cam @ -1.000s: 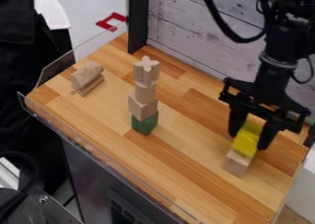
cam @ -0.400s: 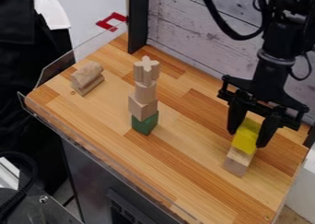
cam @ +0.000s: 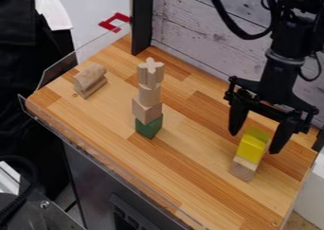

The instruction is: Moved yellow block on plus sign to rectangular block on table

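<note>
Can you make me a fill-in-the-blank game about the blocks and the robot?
1. The tall stack has a bottom block that is coloured ____.
2. The stack's top block is shaped like the maths sign called ____.
3. The yellow block sits on ____ of a wooden block.
4. The jaws of the gripper are not shut around the yellow block; they are ____.

Missing words, in order: green; plus; top; open.

wooden table (cam: 196, 160) beneath rectangular block (cam: 242, 169), green block (cam: 149, 127), low wooden piece (cam: 95, 89)
</note>
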`<state>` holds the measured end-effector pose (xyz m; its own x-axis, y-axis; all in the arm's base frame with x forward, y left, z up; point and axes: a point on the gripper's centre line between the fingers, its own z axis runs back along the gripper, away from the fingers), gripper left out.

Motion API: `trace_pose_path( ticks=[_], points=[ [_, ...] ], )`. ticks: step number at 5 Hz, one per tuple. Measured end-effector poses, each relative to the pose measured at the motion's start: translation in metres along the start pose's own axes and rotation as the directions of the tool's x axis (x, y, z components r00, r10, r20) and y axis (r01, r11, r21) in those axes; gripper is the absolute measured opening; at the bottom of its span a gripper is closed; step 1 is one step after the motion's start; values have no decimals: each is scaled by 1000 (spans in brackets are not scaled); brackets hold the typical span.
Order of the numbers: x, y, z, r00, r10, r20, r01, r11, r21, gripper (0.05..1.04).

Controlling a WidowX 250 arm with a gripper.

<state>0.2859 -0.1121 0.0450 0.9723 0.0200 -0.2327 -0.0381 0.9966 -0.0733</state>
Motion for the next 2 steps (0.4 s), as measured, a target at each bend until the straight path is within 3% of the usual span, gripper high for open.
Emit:
trace_pose_path(
  ticks=[1,2],
  points=[
    [1,5,1,1000,14,-5,-14,1000,-5,999],
    [-8,15,35,998,16,53,-17,1000,14,999]
  ],
)
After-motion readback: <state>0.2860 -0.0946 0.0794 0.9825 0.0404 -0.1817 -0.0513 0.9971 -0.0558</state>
